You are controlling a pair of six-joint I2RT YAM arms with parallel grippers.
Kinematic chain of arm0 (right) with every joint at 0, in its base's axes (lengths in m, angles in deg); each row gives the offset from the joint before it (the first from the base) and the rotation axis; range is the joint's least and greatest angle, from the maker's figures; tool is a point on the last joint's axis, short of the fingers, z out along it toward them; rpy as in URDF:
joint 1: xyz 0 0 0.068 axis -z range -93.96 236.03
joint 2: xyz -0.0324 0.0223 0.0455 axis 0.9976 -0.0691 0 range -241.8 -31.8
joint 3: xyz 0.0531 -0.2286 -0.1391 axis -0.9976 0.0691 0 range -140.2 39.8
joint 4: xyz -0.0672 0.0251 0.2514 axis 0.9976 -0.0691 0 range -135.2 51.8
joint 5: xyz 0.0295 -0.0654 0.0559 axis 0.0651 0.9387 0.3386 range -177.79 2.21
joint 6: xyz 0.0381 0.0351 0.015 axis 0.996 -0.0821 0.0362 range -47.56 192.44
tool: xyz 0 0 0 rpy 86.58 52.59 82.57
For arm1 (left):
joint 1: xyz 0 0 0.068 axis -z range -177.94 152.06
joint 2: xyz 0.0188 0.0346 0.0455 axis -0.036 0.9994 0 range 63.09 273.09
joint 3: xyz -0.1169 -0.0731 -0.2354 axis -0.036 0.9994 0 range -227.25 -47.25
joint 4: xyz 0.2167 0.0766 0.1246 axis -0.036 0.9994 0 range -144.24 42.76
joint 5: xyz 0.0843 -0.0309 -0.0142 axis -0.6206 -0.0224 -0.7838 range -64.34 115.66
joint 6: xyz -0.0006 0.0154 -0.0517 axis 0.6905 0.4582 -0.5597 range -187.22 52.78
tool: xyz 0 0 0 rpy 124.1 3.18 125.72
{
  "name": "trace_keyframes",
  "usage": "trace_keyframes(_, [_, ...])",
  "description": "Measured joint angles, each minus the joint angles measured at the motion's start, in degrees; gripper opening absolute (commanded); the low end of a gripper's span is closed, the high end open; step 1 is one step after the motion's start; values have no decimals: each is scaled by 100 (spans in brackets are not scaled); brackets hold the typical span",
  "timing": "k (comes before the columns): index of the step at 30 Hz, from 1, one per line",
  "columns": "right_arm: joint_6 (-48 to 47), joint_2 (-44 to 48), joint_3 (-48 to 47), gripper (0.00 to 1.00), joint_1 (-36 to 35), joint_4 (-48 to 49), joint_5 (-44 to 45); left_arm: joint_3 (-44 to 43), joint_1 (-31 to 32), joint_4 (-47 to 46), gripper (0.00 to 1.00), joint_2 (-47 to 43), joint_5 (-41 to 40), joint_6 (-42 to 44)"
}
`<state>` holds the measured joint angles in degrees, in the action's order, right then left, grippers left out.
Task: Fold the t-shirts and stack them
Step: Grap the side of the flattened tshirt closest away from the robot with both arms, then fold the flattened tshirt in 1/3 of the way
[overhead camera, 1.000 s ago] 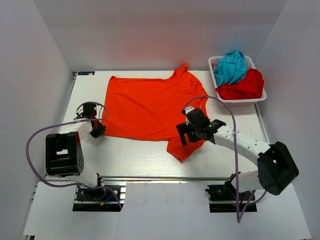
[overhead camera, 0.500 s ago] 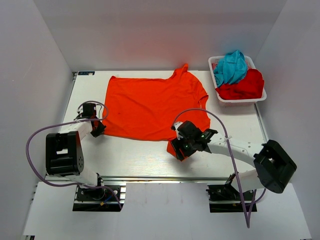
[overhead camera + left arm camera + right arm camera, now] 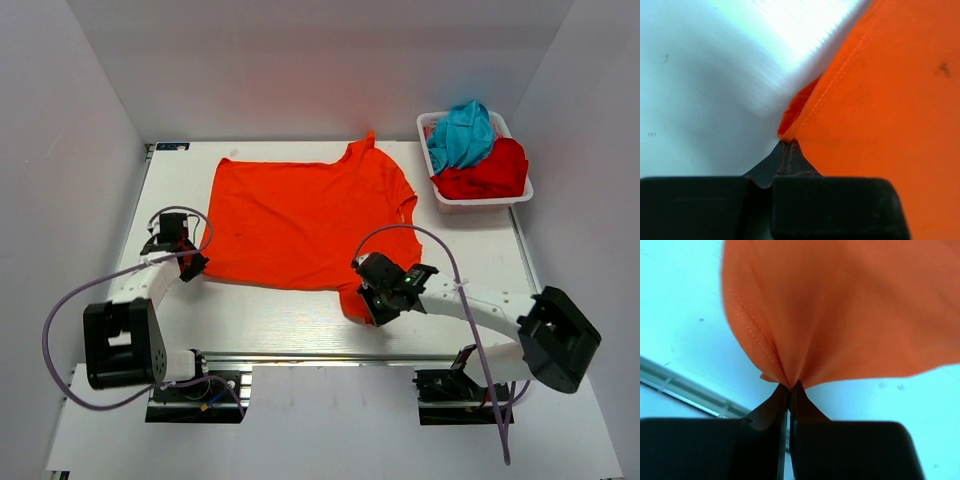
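Observation:
An orange-red t-shirt (image 3: 300,215) lies spread flat across the table. My left gripper (image 3: 193,266) is shut on the shirt's near left corner (image 3: 790,120), the hem pinched at the jaw tips. My right gripper (image 3: 375,308) is shut on the near right sleeve, whose fabric (image 3: 840,315) bunches upward from the closed tips (image 3: 791,386). A teal-blue t-shirt (image 3: 460,135) and a deeper red t-shirt (image 3: 490,170) lie crumpled in the white basket (image 3: 483,199) at the back right.
The basket stands at the table's far right edge. White walls enclose the table on three sides. A metal rail (image 3: 300,355) runs along the near edge, between the two arm bases.
The right gripper dropped onto the near right sleeve and closed on it. The left gripper finished closing on the shirt's near left corner, and its arm shifted slightly left.

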<state>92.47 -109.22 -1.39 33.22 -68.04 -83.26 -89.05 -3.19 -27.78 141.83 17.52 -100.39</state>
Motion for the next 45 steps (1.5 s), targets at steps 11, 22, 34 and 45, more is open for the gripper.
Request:
trace_keyframes(11, [31,455,-490,0,55,-354,175,168,0,24,0,-748,317,-79])
trace_keyframes(22, [-400,-470,-1390,0,946,-197,555,-968,0,-44,0,328,581,-114])
trace_keyframes(34, [-1204,-1263,-2669,0,1961,-37,549,-2479,0,-74,0,1705,601,-186])
trace_keyframes(45, [-2090,-2293,-3676,0,2494,85,428,-3276,0,-164,0,2452,562,-155])
